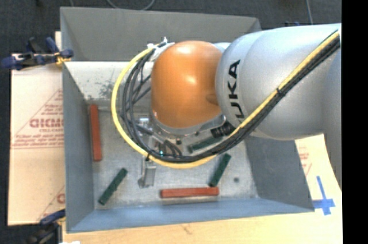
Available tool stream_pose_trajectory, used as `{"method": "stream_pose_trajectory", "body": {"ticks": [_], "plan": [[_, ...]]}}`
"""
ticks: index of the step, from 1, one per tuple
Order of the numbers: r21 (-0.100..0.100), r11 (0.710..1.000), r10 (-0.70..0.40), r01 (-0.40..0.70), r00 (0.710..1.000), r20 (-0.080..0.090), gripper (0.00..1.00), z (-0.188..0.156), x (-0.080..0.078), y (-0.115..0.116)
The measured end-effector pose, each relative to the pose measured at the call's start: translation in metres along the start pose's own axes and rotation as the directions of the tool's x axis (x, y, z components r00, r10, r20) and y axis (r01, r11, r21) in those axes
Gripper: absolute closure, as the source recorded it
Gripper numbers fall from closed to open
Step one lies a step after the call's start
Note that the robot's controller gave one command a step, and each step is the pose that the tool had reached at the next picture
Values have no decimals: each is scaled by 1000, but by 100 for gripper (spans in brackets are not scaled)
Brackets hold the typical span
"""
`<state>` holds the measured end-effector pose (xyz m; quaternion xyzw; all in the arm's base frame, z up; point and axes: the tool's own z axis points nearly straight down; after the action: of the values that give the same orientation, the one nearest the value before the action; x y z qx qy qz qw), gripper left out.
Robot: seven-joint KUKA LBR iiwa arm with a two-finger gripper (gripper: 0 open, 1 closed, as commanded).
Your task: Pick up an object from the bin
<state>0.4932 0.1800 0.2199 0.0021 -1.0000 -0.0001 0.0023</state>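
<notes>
Pincer (148,175): hanging low over the bin floor, left of centre and toward the near wall. Whether it is standing apart or together I cannot tell, and nothing is showing in it.
Left green bar (112,186): lying slantwise just left of the pincer, near it but apart.
Near red bar (190,193): lying flat along the near wall, just right of the pincer and apart from it.
Right green bar (219,170): lying slantwise farther right, its near end coming close to the near red bar's right end.
Left red bar (95,133): lying lengthwise by the left wall, well apart from the pincer.
Bin (75,122): holding these bars spread out, none heaped.
Likely pick: I am judging one of the two closest bars to be the candidate; which one, I cannot tell.
Handling: both are looking like stiff, light, hard little blocks, probably not fragile, perhaps a bit slick on their smooth faces.
Hold: I am favouring a grip across the narrow width at mid-length, so the bar is hanging level; the slanted one is calling for a wrist turn first.
</notes>
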Motion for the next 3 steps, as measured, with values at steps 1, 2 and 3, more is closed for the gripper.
{"method": "stream_pose_trajectory", "body": {"ticks": [1, 2, 3], "plan": [[1, 984, -177, 177, 984, 2, 0, 138, -28, 55], [-1, 976, -216, 216, 976, 26, 0, 147, 12, -10], [7, 622, -783, 783, 622, 9, 0, 84, -17, 19]]}}
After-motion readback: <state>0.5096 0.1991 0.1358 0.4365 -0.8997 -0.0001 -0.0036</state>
